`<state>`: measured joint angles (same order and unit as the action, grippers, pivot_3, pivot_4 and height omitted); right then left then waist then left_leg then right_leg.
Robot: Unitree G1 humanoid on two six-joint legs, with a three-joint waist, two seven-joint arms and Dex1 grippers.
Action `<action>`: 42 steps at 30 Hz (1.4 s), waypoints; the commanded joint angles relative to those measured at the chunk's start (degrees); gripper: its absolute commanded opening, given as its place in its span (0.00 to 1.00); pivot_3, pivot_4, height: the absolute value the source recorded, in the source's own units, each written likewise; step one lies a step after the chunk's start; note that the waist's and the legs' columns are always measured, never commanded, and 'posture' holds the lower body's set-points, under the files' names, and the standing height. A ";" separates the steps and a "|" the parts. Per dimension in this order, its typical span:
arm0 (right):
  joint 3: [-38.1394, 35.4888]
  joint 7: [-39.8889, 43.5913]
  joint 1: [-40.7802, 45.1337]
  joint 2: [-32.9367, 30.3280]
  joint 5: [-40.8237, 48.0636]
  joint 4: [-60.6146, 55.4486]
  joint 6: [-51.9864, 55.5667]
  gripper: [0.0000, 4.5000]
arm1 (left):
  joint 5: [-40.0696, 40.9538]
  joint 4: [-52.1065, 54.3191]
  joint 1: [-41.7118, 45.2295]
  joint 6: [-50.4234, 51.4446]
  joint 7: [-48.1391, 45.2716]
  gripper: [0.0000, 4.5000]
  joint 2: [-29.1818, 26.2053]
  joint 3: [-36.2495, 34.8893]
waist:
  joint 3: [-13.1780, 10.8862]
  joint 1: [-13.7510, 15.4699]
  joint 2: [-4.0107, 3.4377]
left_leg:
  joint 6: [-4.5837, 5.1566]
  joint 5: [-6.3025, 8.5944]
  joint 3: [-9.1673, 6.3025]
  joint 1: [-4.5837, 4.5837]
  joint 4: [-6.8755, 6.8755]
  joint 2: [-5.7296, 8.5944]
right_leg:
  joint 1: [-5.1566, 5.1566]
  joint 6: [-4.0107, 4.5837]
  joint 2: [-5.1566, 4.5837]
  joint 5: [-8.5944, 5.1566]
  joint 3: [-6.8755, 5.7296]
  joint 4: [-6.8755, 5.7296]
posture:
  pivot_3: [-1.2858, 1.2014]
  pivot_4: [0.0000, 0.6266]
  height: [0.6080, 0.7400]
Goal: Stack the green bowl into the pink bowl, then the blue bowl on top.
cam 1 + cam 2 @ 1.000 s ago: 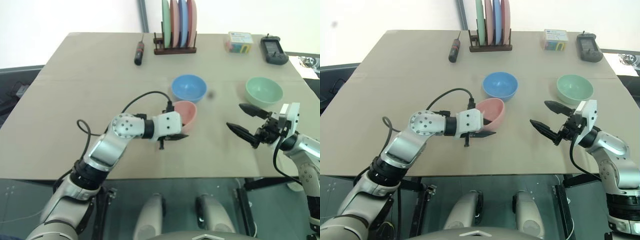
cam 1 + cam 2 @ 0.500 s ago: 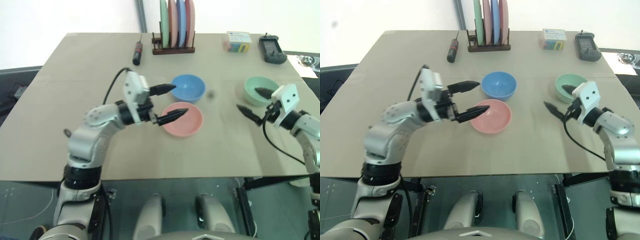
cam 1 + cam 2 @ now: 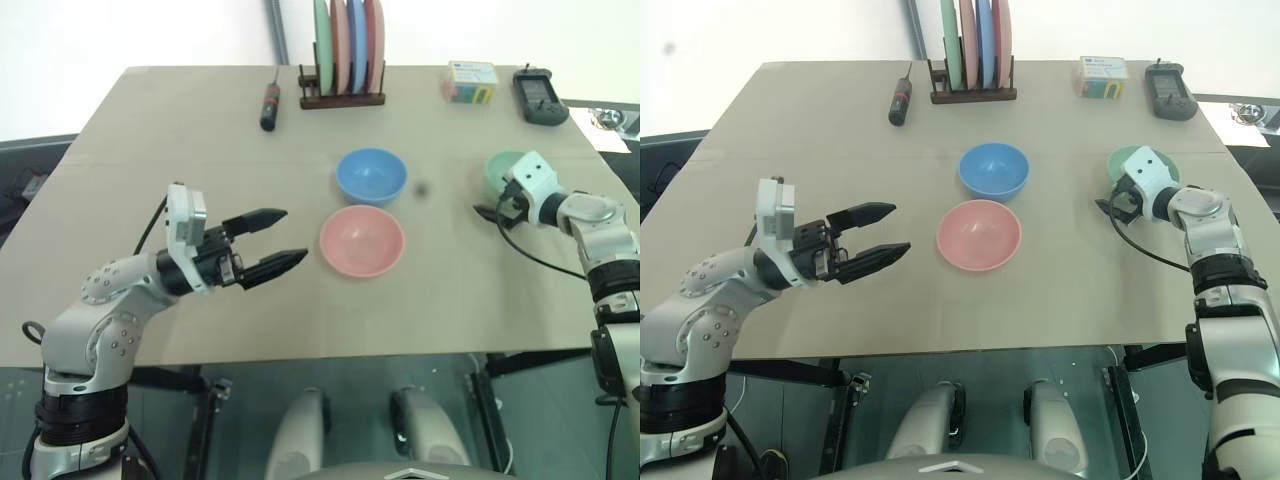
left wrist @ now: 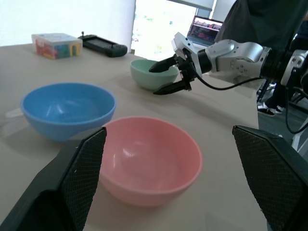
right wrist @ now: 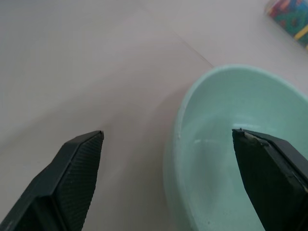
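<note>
The pink bowl (image 3: 362, 240) sits upright on the table's middle, and the blue bowl (image 3: 371, 175) stands just behind it. To the left of the pink bowl my left gripper (image 3: 290, 237) hovers open and empty, pointing at it. At the right stands the green bowl (image 3: 496, 169), partly hidden by my right wrist. My right gripper (image 4: 162, 77) is open and straddles that bowl's near rim. In the right wrist view one finger (image 5: 269, 178) is over the bowl's inside (image 5: 226, 144) and the other finger (image 5: 79, 183) is outside, over the table.
At the table's back edge stand a wooden rack of upright plates (image 3: 345, 45), a screwdriver (image 3: 268, 105), a colourful box (image 3: 470, 82) and a black handheld device (image 3: 540, 95). A person and a laptop (image 4: 207, 31) are beyond the table's right side.
My left gripper let go of the tilted pink bowl, opened and drew back to the left; the bowl now rests flat. My right gripper reached forward to the green bowl's rim.
</note>
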<state>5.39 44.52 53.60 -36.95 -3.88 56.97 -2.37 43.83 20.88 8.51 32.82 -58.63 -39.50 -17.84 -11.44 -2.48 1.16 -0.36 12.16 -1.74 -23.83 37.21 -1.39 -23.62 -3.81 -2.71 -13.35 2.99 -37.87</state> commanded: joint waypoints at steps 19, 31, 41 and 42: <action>0.52 7.93 8.04 0.82 -3.50 6.06 -10.88 0.01 | -0.06 2.90 -7.91 -10.81 -0.73 1.00 -0.40 -5.14 | -0.02 -0.23 -0.03 | 0.00 0.00 0.02 0.05 -0.03 0.00 | 0.00 0.01 0.00 0.00 0.01 -0.03 | 0.52 0.24 1.00; 8.86 30.63 -6.41 3.76 14.79 -61.60 15.28 0.01 | -2.74 -0.65 -4.77 -13.22 -1.92 1.00 -0.34 -1.65 | -0.06 0.70 -0.11 | 0.00 0.00 -0.13 -0.02 -0.06 -0.03 | -0.03 0.01 -0.02 -0.01 -0.17 -0.05 | 0.52 0.24 1.00; 15.82 26.62 -9.20 6.09 13.45 -74.37 23.02 0.01 | -3.61 -1.56 -3.71 -14.19 -2.03 1.00 -0.56 -0.16 | -0.04 0.43 -0.07 | -0.01 0.00 -0.17 -0.01 -0.01 -0.07 | -0.03 0.02 0.00 -0.02 -0.24 -0.07 | 0.52 0.24 1.00; 16.14 25.97 -8.89 6.19 12.57 -73.68 22.62 0.01 | -3.56 -1.46 -3.81 -14.20 -1.98 1.00 -0.55 -0.10 | -0.04 0.40 -0.07 | -0.01 0.00 -0.17 0.00 -0.02 -0.07 | -0.03 0.02 0.01 -0.02 -0.24 -0.07 | 0.52 0.24 1.00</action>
<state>21.86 71.80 43.96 -30.92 9.34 -15.28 20.39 40.50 18.41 4.40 19.69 -60.38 -39.62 -17.48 -11.48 -2.08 1.09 -0.37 12.16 -1.91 -23.83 37.20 -1.47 -23.65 -3.79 -2.70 -13.37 2.74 -37.94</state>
